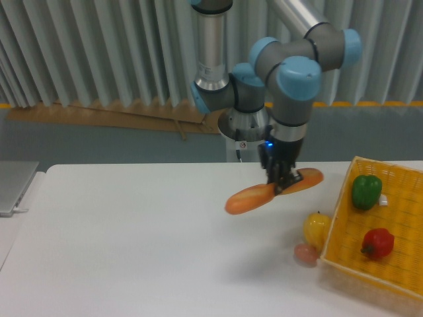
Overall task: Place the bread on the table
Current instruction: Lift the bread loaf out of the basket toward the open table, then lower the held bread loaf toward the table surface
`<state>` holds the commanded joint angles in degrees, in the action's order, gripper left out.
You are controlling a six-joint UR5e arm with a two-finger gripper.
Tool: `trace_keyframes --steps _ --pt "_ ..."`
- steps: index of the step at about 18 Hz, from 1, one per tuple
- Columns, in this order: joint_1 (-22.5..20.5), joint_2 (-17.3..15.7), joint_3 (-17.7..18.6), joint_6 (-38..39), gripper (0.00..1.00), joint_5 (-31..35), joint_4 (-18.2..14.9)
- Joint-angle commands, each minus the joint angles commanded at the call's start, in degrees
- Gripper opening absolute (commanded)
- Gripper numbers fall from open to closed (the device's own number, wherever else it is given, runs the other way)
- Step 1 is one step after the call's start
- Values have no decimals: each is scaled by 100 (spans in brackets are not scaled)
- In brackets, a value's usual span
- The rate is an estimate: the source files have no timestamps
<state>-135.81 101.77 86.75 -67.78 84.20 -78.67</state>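
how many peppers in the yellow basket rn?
2: a green bell pepper at the back of the yellow woven basket, a red bell pepper nearer the front. The frame cuts the basket's right side.

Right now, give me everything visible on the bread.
The bread is a long, slender golden orange-brown baguette, smooth and glossy. It hangs above the table, tilted, its left end lower and its right end raised toward the basket. The pincer grips it from above, right of its middle. Nothing else touches it; its faint shadow lies on the tabletop below.
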Motion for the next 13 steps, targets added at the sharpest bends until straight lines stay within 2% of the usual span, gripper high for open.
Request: trace_keyframes --steps 2,5,10,13 --pt "176 105 9 263 32 0 132" --pt "519 308 44 756 32 9 535" --pt "731 554 44 1170 32 9 1054" --pt "731 712 62 1118 32 131 1082"
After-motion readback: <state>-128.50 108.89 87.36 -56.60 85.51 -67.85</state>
